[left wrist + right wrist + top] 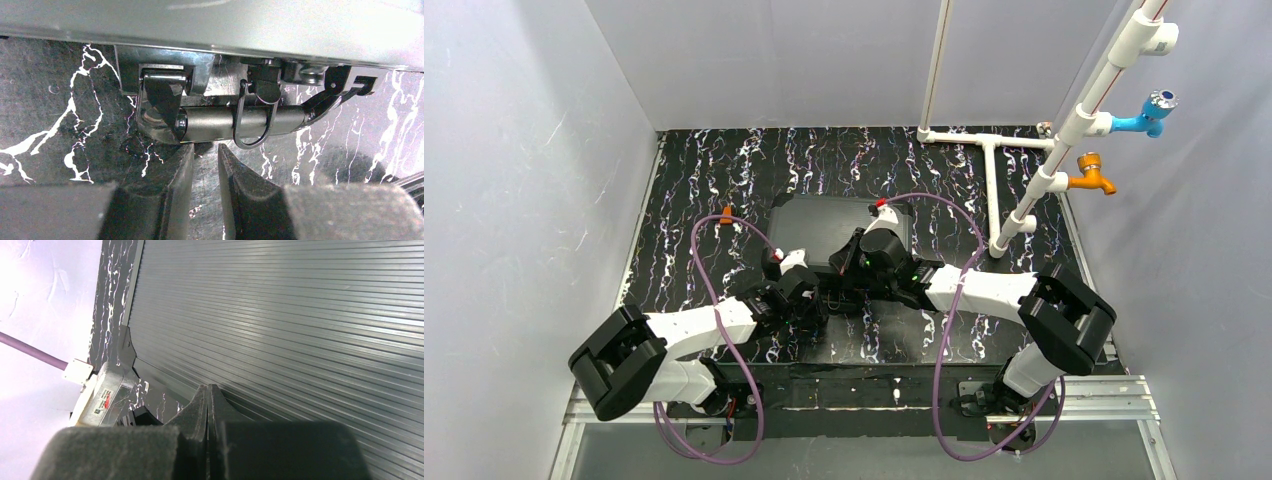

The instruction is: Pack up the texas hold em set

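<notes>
The left gripper [206,150] stands narrow, its fingers a slim gap apart with nothing between them, tips just near of the case's carry handle [220,124]. A wire loop [254,131] hangs over that handle, and a metal latch [162,92] sits to its left. The right gripper [208,390] is fully closed on nothing, its tips resting against the ribbed lid. The black case [819,225] lies closed in the middle of the marbled table [704,170], both arms meeting at its near edge.
</notes>
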